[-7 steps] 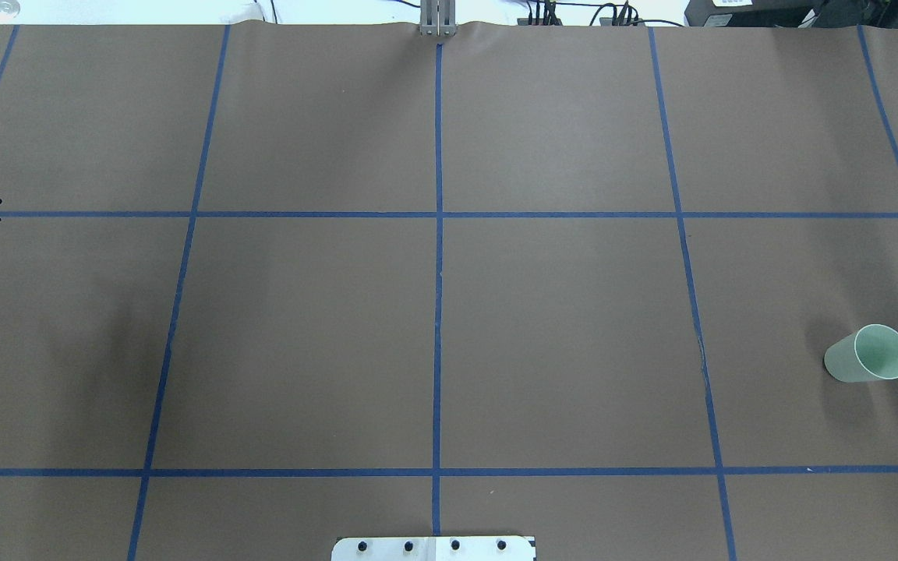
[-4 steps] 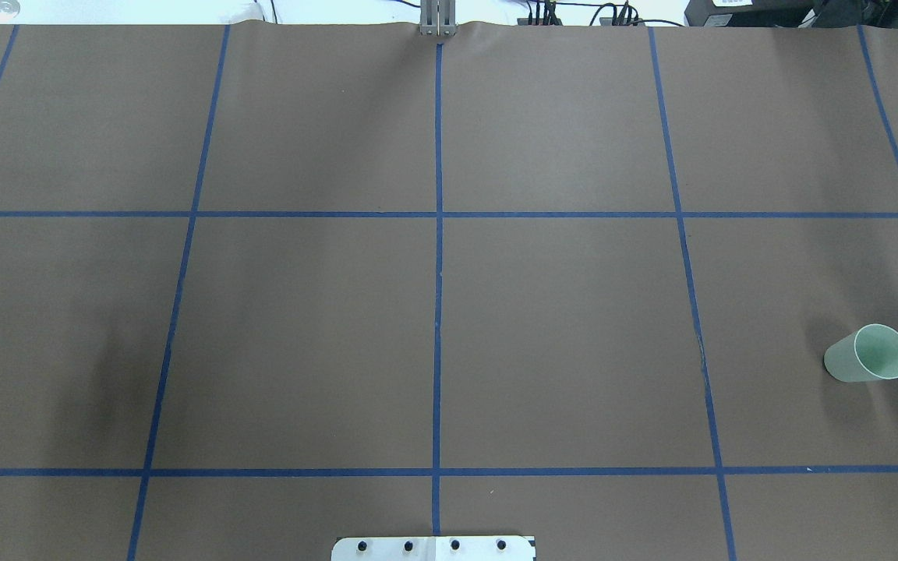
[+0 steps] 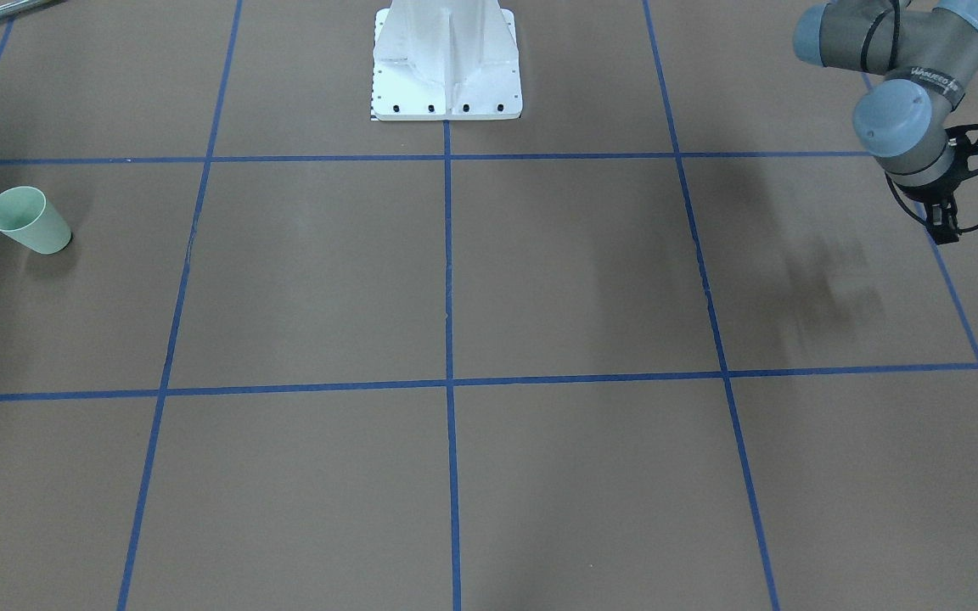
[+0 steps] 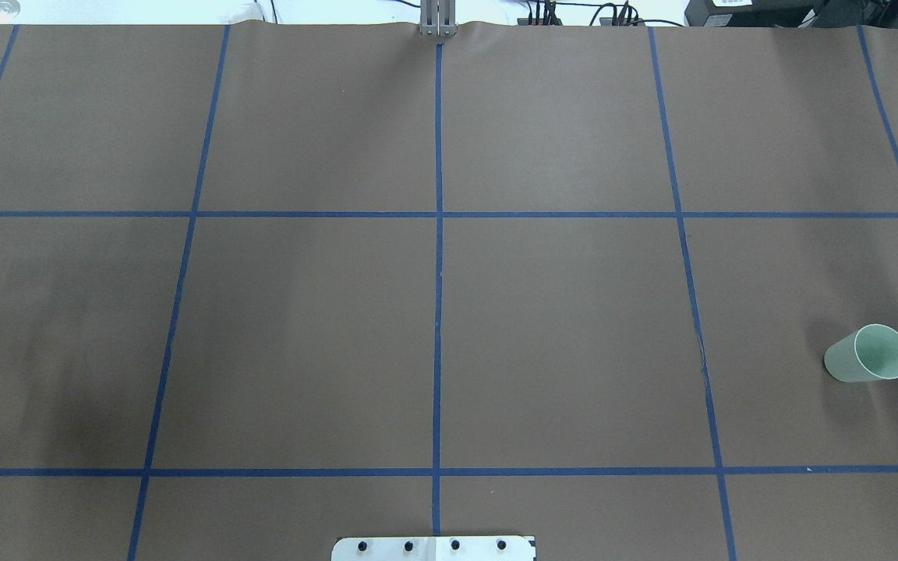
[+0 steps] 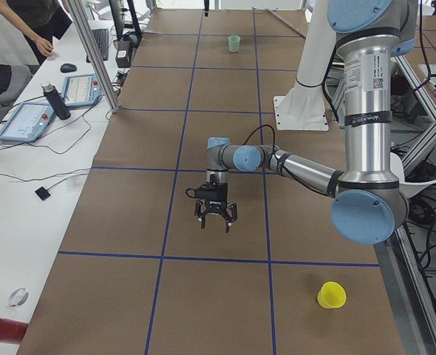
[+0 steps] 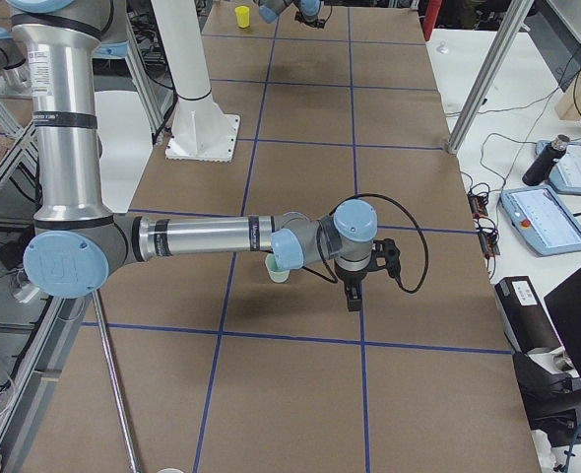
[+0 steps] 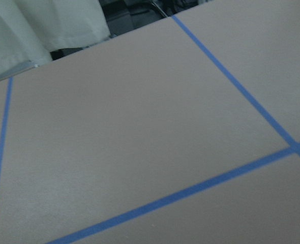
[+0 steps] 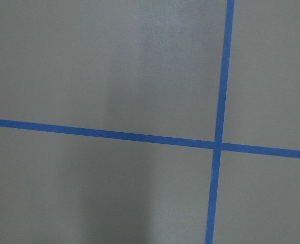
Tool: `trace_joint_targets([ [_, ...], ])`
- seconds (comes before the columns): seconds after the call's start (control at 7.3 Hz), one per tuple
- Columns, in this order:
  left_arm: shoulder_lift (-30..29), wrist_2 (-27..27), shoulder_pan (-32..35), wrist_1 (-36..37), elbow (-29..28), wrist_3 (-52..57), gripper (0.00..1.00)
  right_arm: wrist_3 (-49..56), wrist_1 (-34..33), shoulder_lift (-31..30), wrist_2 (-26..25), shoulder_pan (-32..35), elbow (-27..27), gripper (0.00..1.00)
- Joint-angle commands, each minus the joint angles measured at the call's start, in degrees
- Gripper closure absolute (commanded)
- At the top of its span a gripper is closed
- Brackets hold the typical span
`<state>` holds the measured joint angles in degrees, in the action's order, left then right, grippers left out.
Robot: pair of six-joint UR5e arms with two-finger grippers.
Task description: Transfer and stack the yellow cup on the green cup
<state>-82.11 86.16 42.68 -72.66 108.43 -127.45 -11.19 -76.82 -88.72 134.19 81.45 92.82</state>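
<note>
Only the side views show the yellow cup (image 5: 331,295), at the table's left end; the green cup (image 4: 867,354) sits far right. The left gripper (image 5: 214,225) hangs spread and empty; whether the right gripper (image 6: 353,299) is open, I cannot tell.

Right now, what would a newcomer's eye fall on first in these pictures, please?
The yellow cup sits alone near the end of the table on the robot's left, the green cup far off on its right. The left claw hangs open above the table, holding nothing.
</note>
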Motion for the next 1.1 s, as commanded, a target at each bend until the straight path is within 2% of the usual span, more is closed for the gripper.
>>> trace_joint_targets([
  [0.0,4.0,-0.7,-5.1,5.0,-1.6,-13.5,0.0,-1.8,0.6,0.1,-1.0,-1.3,1.3,0.0],
  [0.14,4.2,1.8,-5.7,10.1,-1.6,-17.5,0.01,-1.8,0.7,0.1,-1.6,-2.1,1.4,0.0],
  [0.41,5.6,7.9,-8.3,14.5,-1.8,-23.4,0.01,-1.8,0.7,0.1,-1.6,-3.2,2.4,0.0],
  [0.55,5.1,13.1,-8.9,15.2,-2.0,-25.5,0.01,-1.8,0.7,0.1,-1.7,-3.4,2.7,0.0],
  [0.82,5.3,18.8,-12.4,16.8,-4.4,-31.7,0.01,-1.8,0.6,0.0,-1.8,-3.7,3.5,0.0],
  [0.96,6.0,19.9,-13.6,16.7,-4.9,-33.2,0.01,-1.8,0.7,-0.1,-1.8,-3.7,3.5,0.0],
])
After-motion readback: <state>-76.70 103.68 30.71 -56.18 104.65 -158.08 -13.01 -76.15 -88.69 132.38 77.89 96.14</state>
